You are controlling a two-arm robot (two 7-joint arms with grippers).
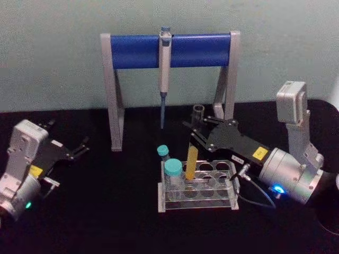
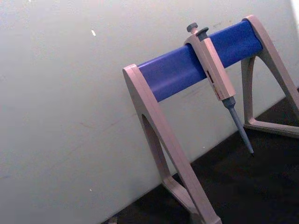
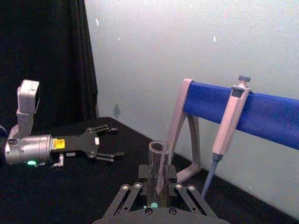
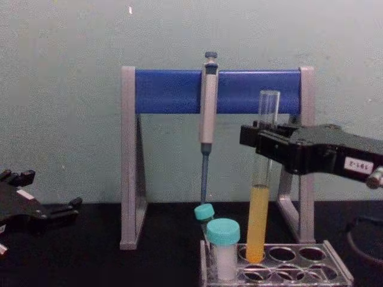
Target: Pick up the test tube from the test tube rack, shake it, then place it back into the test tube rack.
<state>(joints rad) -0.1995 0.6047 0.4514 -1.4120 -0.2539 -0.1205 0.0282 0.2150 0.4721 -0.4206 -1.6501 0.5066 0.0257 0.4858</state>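
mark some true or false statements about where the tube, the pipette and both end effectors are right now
1. The right end effector grips the test tube above its yellow liquid. True.
2. The test tube lies flat on its side. False: it stands upright, its lower end at the top holes of the test tube rack.
3. The pipette hangs from the blue bar of the stand. True.
4. The left end effector is shut on the pipette. False: it is open and holds nothing, off at the robot's left.
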